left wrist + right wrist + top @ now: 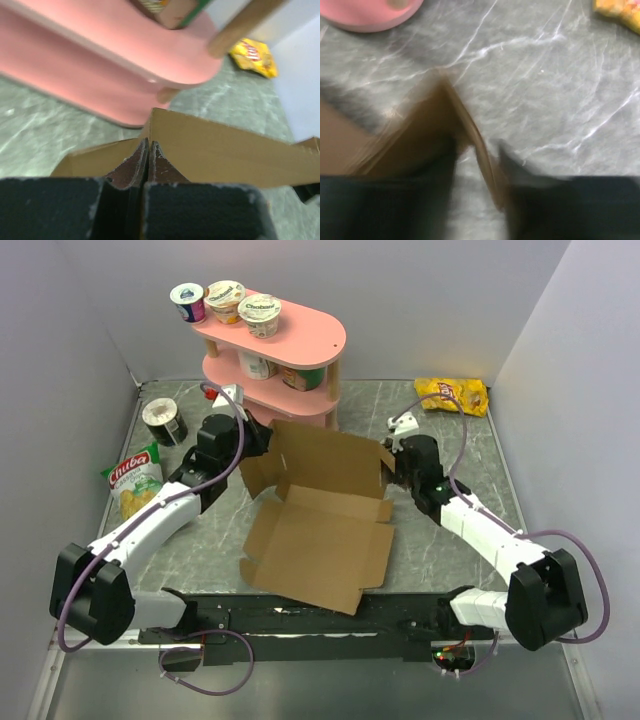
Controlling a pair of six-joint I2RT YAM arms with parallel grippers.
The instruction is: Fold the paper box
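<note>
The paper box (320,530) is a brown cardboard sheet in the middle of the table, its rear wall and side flaps raised and its front panel lying flat. My left gripper (262,440) is at the box's rear left corner. In the left wrist view its fingers (148,145) are pressed together on the cardboard fold (225,155). My right gripper (393,462) is at the rear right corner. The blurred right wrist view shows its fingers (476,150) apart, with the edge of a raised flap (430,120) standing between them, closer to the right finger.
A pink three-tier shelf (290,340) with yogurt cups (225,300) stands just behind the box, close to my left gripper. A dark can (163,420) and a green chips bag (135,480) lie at the left. A yellow snack bag (452,393) lies at the back right.
</note>
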